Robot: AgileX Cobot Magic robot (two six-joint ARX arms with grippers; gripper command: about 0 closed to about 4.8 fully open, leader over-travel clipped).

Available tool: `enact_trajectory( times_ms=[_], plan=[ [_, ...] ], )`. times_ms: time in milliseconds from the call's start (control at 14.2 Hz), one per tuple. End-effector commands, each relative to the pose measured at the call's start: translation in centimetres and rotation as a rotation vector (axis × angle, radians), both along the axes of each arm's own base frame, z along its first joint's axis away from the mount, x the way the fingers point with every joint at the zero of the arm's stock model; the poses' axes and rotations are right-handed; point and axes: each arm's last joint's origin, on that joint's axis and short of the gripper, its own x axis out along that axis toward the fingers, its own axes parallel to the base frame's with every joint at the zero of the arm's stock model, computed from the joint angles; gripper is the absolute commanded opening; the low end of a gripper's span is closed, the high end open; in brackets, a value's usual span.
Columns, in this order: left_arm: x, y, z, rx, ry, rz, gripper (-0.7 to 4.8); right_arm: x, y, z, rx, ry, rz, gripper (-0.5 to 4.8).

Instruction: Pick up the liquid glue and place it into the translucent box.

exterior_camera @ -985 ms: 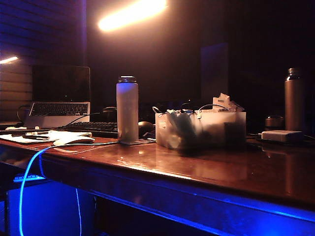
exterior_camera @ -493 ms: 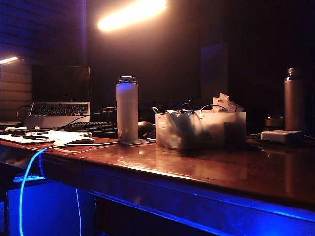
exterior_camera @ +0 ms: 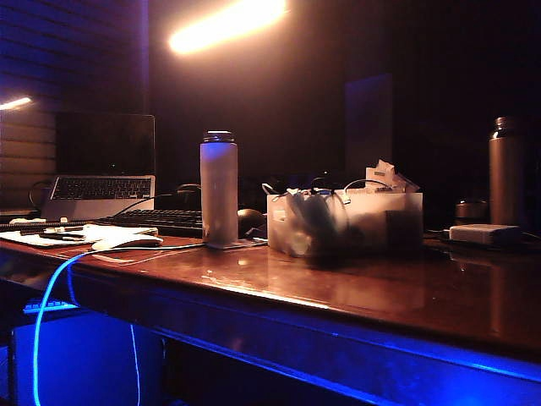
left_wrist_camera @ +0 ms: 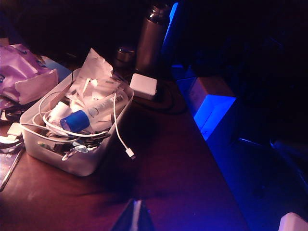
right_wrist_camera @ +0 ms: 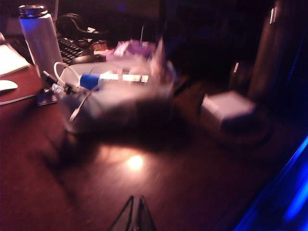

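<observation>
The liquid glue [left_wrist_camera: 98, 109], a slim whitish bottle with a blue cap, lies on its side inside the translucent box [left_wrist_camera: 62, 156], on top of white cables and papers. The right wrist view shows the liquid glue [right_wrist_camera: 118, 78] in the same box [right_wrist_camera: 110, 103], blurred. In the exterior view the box [exterior_camera: 355, 222] stands mid-table and neither arm shows. My left gripper [left_wrist_camera: 137, 204] hovers over the bare wood well short of the box, its tips together and holding nothing. My right gripper [right_wrist_camera: 136, 199] is shut and empty too, back from the box.
A tall frosted bottle [exterior_camera: 219, 188] stands left of the box. A dark metal flask [exterior_camera: 505, 169] and a small white block [exterior_camera: 483, 233] are at the right. Laptop [exterior_camera: 101, 182], keyboard [exterior_camera: 161, 220] and mouse [exterior_camera: 127, 242] fill the left side.
</observation>
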Motion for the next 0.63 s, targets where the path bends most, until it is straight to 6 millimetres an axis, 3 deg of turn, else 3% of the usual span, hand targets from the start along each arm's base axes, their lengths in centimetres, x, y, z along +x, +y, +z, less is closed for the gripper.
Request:
enact_trajectory(
  times_ms=[70,422,633],
  plan=[
    [-0.1,0.0,0.3,-0.004,-0.016,-0.007,-0.06,0.4,0.1,-3.1,0.049,0.04,-0.005,0.0],
    [-0.1,0.0,0.3,-0.004,-0.015,-0.007,-0.06,0.9,0.3,-6.9,0.035,0.171,-0.009,0.0],
    [-0.1,0.0,0.3,-0.003,-0.015,-0.005,-0.06,0.9,0.3,-6.9,0.036,0.166,-0.011,0.0]
  ],
)
